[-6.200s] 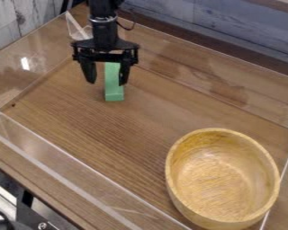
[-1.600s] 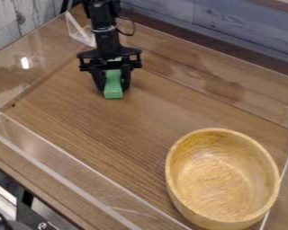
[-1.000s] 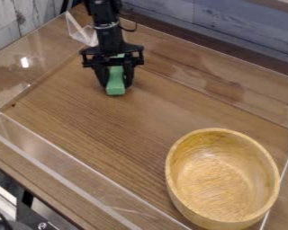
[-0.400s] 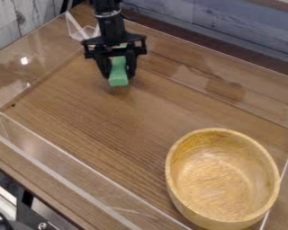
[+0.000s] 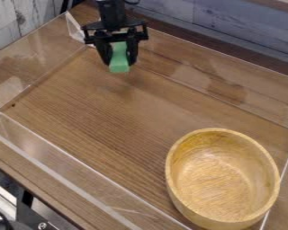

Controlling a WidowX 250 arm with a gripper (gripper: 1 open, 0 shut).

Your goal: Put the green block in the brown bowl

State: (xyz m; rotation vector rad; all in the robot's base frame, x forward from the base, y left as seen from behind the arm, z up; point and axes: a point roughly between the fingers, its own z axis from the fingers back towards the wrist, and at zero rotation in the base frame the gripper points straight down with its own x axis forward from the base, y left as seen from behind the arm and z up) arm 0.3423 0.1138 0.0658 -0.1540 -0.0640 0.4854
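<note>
The gripper (image 5: 118,56) is clamped on the green block (image 5: 119,58), its two dark fingers pinching the bar from either side, pointing straight down. A second ago the block sat low against the wooden table (image 5: 122,135) with the fingers around it; now it hangs higher in the frame, clear of the surface, so the lift has begun and the grasp looks to be holding. The block is near the far left corner of the clear-walled enclosure (image 5: 26,144), held in the air. The brown bowl (image 5: 222,177) sits empty at the near right, well apart from the hand. As I judge it, pickup is done and the carry across the table remains, followed by the release over the bowl.
</note>
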